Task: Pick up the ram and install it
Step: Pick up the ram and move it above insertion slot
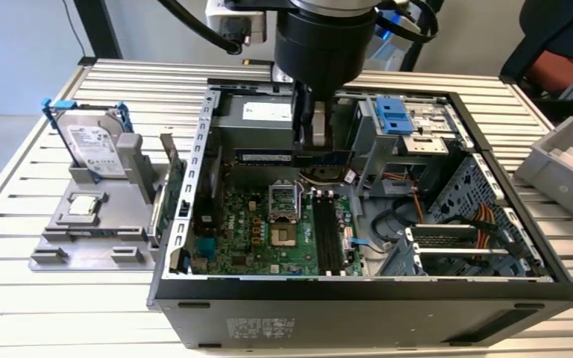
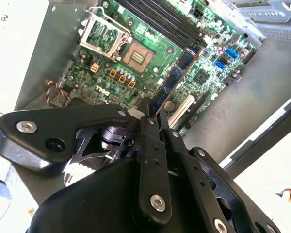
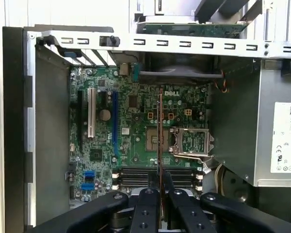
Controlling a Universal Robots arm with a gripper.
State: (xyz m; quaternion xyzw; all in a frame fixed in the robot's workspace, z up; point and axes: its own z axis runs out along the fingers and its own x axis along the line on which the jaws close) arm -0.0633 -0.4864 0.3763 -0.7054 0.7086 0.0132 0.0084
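First wrist view: my gripper (image 3: 161, 178) pinches the ram (image 3: 160, 131) above the motherboard (image 3: 136, 121); tilted, it could miss the slots (image 3: 136, 175).

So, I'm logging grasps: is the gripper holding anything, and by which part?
Yes. The gripper is shut on the ram, pinching its upper long edge near mid-length.

— What sort of place is that rig in?
— A robotics lab or test workshop, I'd say. Under my tool (image 1: 313, 151) an opened computer case (image 1: 366, 321) sits on a slatted aluminium desk (image 1: 57, 313), with a grey drive fixture (image 1: 87, 239) and a parts bin (image 1: 565, 168) on opposite sides of it.
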